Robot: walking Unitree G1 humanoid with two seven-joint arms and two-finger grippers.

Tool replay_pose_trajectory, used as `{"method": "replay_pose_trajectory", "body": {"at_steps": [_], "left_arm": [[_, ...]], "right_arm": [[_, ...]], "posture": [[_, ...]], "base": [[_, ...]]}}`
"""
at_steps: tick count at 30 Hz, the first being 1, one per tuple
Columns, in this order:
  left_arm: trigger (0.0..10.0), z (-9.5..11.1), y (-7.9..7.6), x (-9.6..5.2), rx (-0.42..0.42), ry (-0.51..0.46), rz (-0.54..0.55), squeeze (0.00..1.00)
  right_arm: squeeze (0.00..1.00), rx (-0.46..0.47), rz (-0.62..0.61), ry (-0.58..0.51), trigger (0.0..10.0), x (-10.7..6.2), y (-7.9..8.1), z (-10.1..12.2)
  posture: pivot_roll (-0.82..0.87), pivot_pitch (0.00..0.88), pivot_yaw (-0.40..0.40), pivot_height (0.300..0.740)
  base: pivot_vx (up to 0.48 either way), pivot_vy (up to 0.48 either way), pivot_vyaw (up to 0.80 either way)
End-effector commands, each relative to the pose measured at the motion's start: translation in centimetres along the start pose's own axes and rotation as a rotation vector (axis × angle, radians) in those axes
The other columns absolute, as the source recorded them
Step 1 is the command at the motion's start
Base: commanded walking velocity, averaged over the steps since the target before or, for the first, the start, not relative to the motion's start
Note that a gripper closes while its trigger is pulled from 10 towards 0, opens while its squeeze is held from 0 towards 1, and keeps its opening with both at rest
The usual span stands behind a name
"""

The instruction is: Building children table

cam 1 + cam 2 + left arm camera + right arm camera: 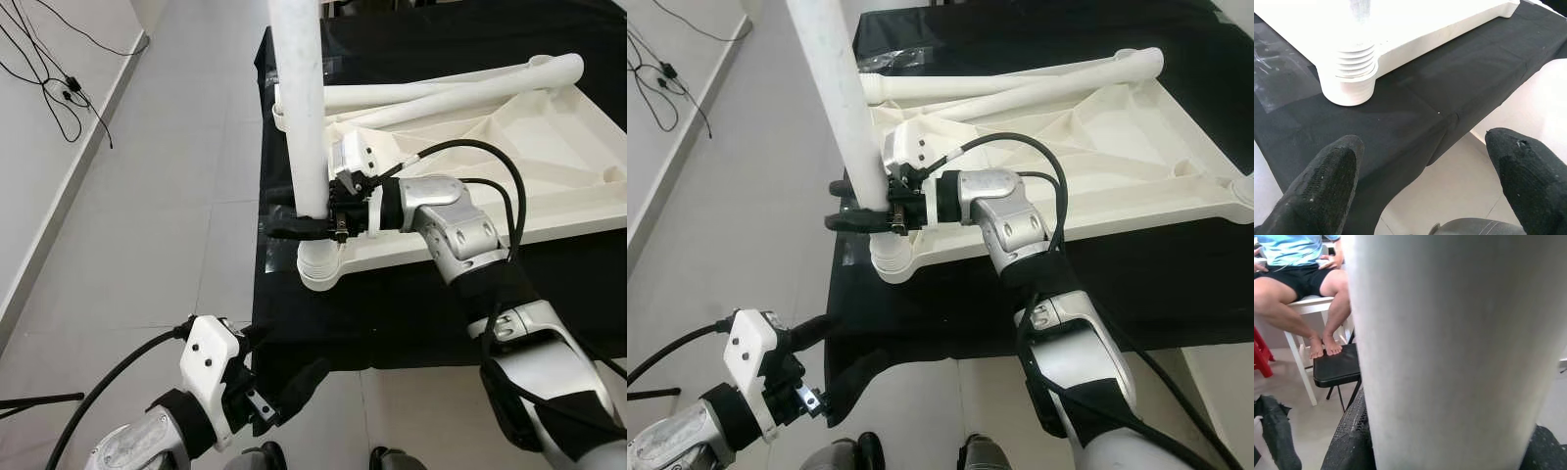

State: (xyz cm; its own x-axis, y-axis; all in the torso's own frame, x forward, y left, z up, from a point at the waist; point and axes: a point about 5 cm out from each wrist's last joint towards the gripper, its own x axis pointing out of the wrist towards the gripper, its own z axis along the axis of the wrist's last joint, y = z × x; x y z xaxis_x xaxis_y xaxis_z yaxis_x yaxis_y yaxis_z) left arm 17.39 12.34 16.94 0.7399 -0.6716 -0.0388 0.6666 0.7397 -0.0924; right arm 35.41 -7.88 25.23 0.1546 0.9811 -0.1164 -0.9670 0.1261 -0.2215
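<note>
Right gripper point(315, 217) fingers clamp the long white plastic table leg point(306, 117), standing upright in the upturned white tabletop's point(549, 147) corner socket; left gripper point(1425, 181) fingers are apart.

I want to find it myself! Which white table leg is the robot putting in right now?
Look at the black cloth with the upside-down white tabletop on it. At its near corner, one white leg stands straight up in a ribbed socket, gripped by the right gripper. The other legs lie flat on the tabletop.
</note>
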Motion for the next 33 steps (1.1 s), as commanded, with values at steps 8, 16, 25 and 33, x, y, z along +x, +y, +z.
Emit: {"method": "replay_pose_trajectory", "body": {"at_steps": [8,16,25,33], "left_arm": [[10.0,-0.6,-0.1,-0.5,-0.006,0.048,-0.003,0.00],[10.0,-0.8,-0.2,-0.6,-0.007,0.052,0.000,0.00],[10.0,-0.9,0.2,-0.4,-0.002,0.053,-0.002,0.00],[10.0,-1.0,0.6,-0.1,0.003,0.049,0.005,0.00]], "right_arm": [[0.00,0.260,-0.241,0.144,10.0,-1.3,0.6,-6.3],[0.00,0.225,-0.710,0.097,10.0,-1.1,3.8,-6.7],[0.00,0.065,-0.853,0.041,10.0,1.3,8.6,-4.8],[0.00,0.051,-0.866,0.063,10.0,1.9,7.8,-4.3]], "posture": [[0.03,0.296,0.061,0.740],[0.02,0.287,0.037,0.740],[0.00,0.278,0.058,0.740],[0.00,0.269,0.051,0.740]], "base": [[0.000,0.000,0.00],[0.000,0.000,0.00],[0.000,0.000,0.00],[0.000,0.000,0.00]]}}
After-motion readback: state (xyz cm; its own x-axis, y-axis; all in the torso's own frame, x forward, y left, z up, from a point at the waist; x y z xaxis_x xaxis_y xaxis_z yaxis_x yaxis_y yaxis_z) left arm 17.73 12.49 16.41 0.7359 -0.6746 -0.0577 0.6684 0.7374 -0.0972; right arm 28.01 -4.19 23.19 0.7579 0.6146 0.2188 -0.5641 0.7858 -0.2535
